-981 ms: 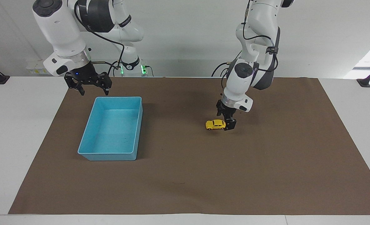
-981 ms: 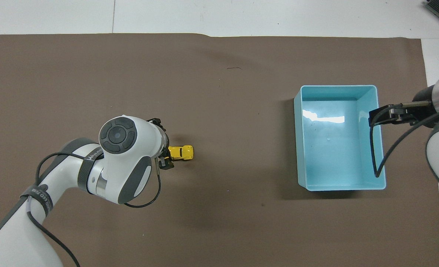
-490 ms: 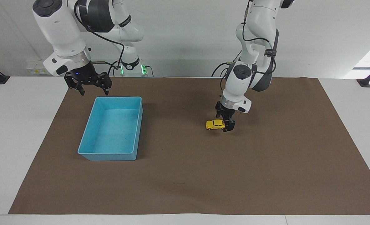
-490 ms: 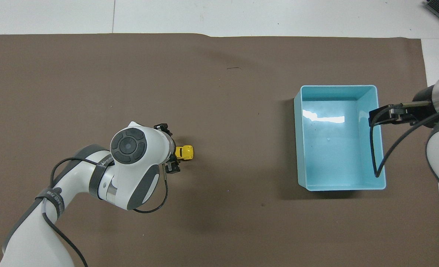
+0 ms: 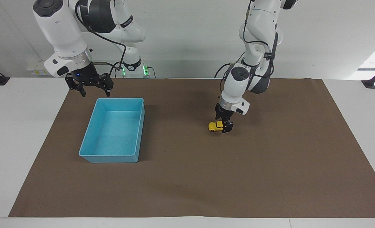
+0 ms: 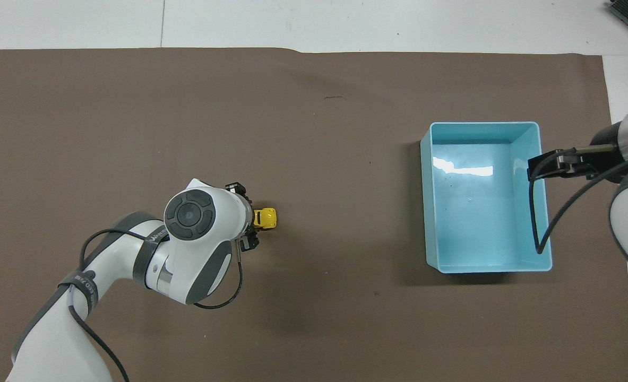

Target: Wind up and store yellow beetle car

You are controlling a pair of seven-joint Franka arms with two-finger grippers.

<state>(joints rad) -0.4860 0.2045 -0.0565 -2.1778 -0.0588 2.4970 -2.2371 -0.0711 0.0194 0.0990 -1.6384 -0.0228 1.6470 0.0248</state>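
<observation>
The yellow beetle car [image 5: 214, 126] stands on the brown mat, about mid-table; it also shows in the overhead view [image 6: 267, 218]. My left gripper [image 5: 224, 125] is down at the car with its fingers open, one on each side of the car's rear half. The left arm's wrist hides part of the car in the overhead view. My right gripper [image 5: 91, 89] is open and empty. It waits high in the air over the outer long side of the blue bin.
An empty light blue bin [image 5: 113, 157] stands on the mat toward the right arm's end of the table; it also shows in the overhead view [image 6: 427, 212]. The brown mat [image 5: 269, 174] covers most of the white table.
My left gripper has slid along the car toward the bin's end, from the car's tail to over its rear half. The car and the right arm have not moved.
</observation>
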